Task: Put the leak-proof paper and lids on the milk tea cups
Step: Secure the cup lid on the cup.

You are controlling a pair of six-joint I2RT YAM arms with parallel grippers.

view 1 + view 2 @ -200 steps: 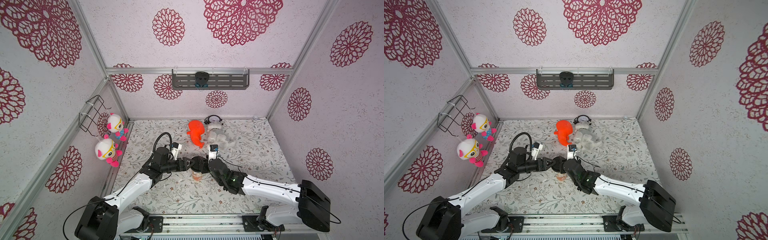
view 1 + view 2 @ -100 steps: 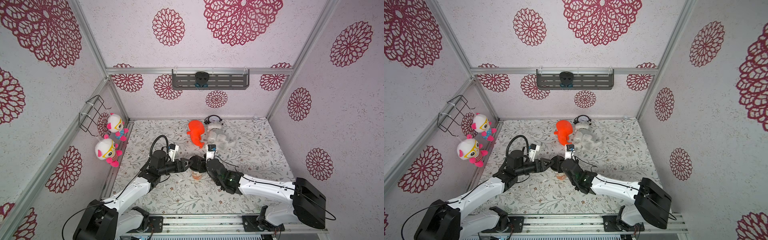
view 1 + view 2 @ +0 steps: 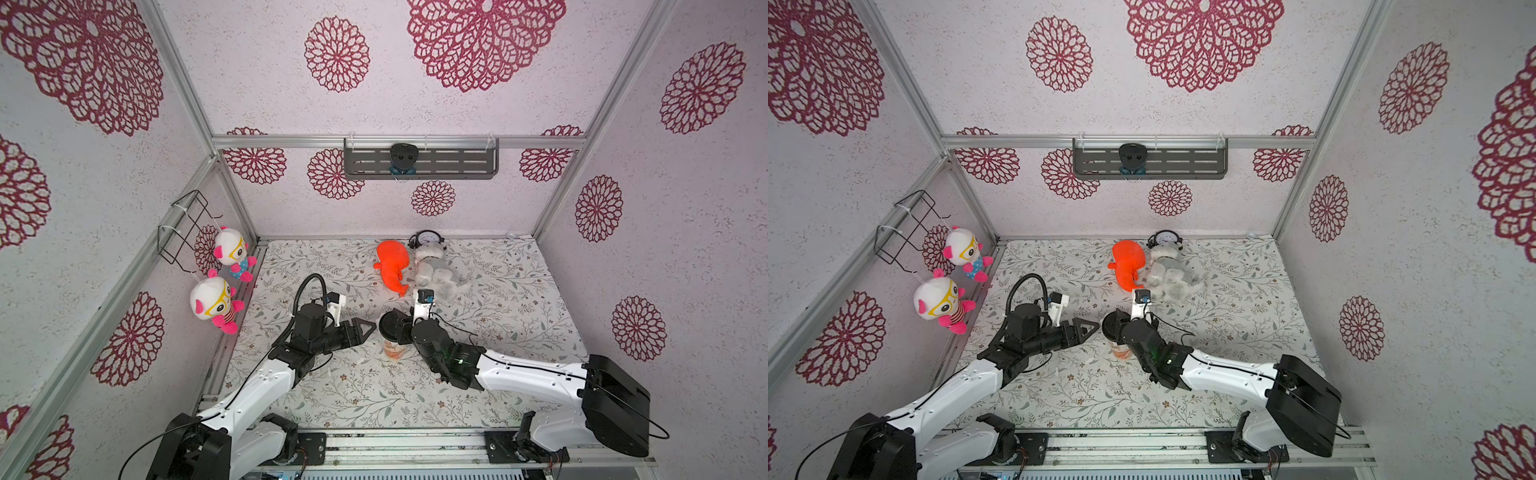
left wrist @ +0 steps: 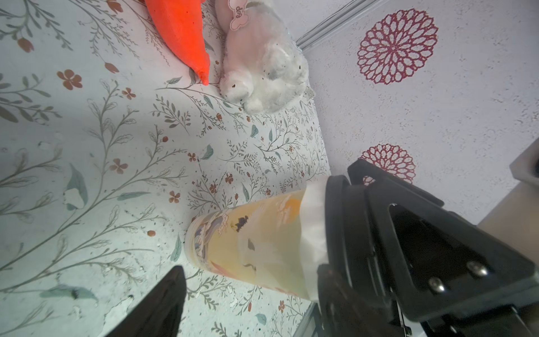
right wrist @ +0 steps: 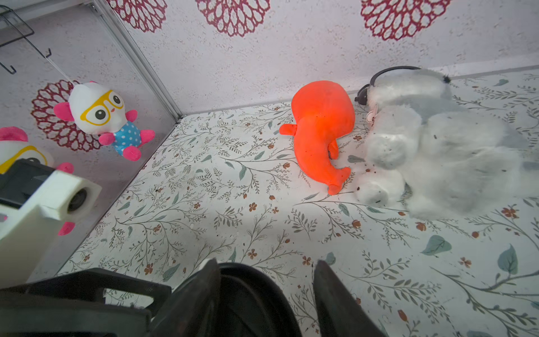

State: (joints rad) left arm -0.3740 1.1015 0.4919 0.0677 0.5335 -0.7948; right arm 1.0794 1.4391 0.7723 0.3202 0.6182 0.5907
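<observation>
Left gripper (image 3: pixel 367 330): we note its jaws spread wider than a second ago, and the arm drawn back a little toward its own side. The jaws are wide and hold nothing, with the tips just beside the lid's edge.

Right gripper (image 5: pixel 266 268): jaws closed on the black lid (image 3: pixel 388 328), which sits over the cup's mouth.

Leak-proof paper (image 4: pixel 313 233): draped across the mouth of the milk tea cup (image 4: pixel 256 248), beneath the lid. Its white edge hangs down past the rim. In both top views the lid hides it.

Cup: upright on the floral surface (image 3: pixel 374 395), between the two grippers.

Farther back we list an orange plush (image 3: pixel 392 266) just beside a grey-white plush dog (image 3: pixel 436 272), and a small clock (image 3: pixel 427 239) behind them by the back wall. Two doll figures (image 3: pixel 216 303) hang at the left wall.
</observation>
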